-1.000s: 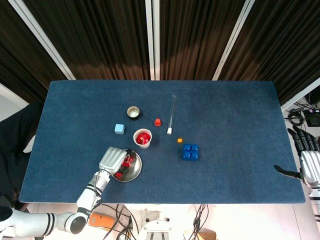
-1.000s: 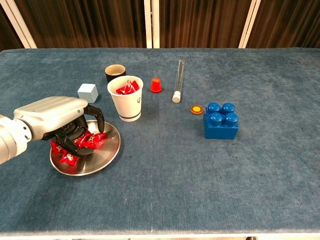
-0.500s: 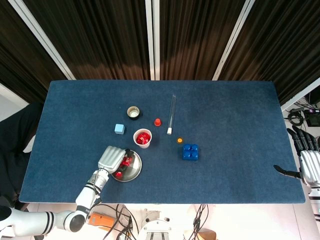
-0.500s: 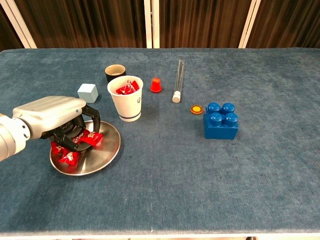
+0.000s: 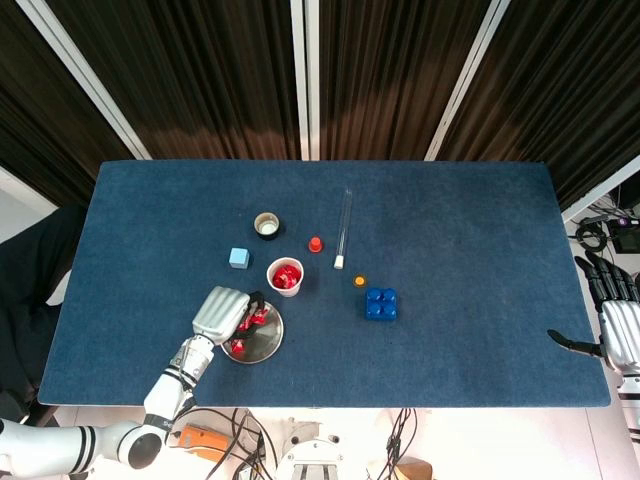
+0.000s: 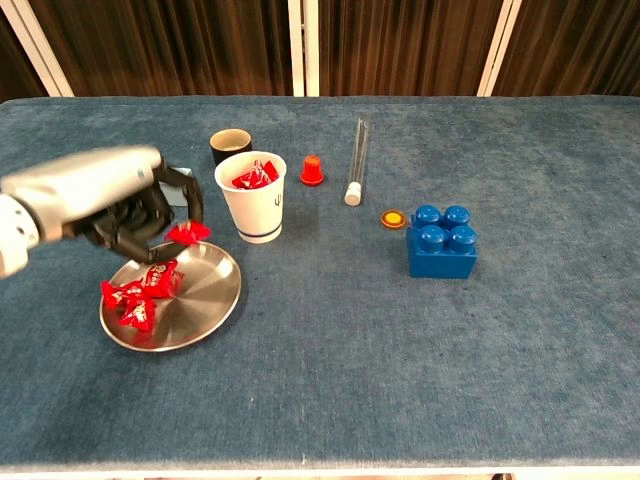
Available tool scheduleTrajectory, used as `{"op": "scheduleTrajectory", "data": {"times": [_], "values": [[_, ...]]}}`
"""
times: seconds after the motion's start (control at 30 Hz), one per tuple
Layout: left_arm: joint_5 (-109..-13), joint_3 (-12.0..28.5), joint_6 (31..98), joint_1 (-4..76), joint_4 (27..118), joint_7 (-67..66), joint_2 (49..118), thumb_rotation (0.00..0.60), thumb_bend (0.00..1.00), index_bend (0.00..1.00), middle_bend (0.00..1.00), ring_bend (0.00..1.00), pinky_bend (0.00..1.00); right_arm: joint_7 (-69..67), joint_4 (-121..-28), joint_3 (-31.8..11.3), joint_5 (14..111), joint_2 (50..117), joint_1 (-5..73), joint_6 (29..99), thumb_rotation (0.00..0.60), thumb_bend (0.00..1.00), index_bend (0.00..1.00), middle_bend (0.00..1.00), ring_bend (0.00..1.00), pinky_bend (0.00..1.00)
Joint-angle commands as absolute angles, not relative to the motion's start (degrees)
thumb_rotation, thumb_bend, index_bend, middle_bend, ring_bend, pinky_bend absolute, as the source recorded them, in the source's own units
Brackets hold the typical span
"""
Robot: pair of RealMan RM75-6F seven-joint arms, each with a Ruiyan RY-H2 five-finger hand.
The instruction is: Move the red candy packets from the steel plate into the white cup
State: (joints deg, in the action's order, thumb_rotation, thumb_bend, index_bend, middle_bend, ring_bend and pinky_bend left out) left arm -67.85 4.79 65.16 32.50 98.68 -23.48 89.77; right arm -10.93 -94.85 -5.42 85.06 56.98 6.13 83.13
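My left hand (image 6: 100, 195) (image 5: 222, 312) hovers above the steel plate (image 6: 205, 300) (image 5: 268, 345) and pinches one red candy packet (image 6: 187, 232) in its fingertips, lifted clear of the plate. More red packets (image 6: 138, 293) lie on the plate's left side. The white cup (image 6: 251, 196) (image 5: 285, 276) stands just right of the hand, upright, with red packets inside. My right hand (image 5: 615, 325) is held in the air by the table's far right edge, fingers spread, holding nothing.
A black cup (image 6: 229, 145), a pale blue cube (image 5: 239, 257), a small red cap (image 6: 312, 170), a clear tube (image 6: 356, 160), an orange disc (image 6: 393, 218) and a blue block (image 6: 441, 241) stand around the white cup.
My left hand has risen from the plate with one red packet pinched in its fingertips. The right hand has not moved.
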Motion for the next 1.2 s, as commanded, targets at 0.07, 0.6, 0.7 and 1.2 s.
{"op": "scheduleTrajectory", "data": {"times": [0.07,0.6,0.7,1.2], "values": [[-70.2,9.3,66.5,33.5,102.3,-20.1,86.5,0.577,0.38,0.55,0.83,0.76,0.79,-11.0,-94.8,-5.4,85.0,57.1,6.1,83.1,0.600,0.16,0.00,0.06,0.00,0.12],[-52.3,17.7,54.7,46.9,93.5,-26.3,90.7,0.543,0.37,0.54,0.83,0.76,0.79,-11.6,-94.3,-5.3,84.2,57.1,5.5,83.3,0.600,0.16,0.00,0.06,0.00,0.12],[-50.4,17.1,54.8,47.4,92.5,-27.1,90.9,0.522,0.37,0.54,0.83,0.76,0.79,-11.6,-94.2,-5.3,84.0,57.1,5.4,83.1,0.600,0.16,0.00,0.06,0.00,0.12],[-46.8,14.3,55.1,48.3,93.9,-27.8,88.7,0.500,0.28,0.41,0.83,0.75,0.79,-11.3,-94.4,-5.4,84.0,57.2,5.7,82.7,0.600,0.16,0.00,0.06,0.00,0.12]]}}
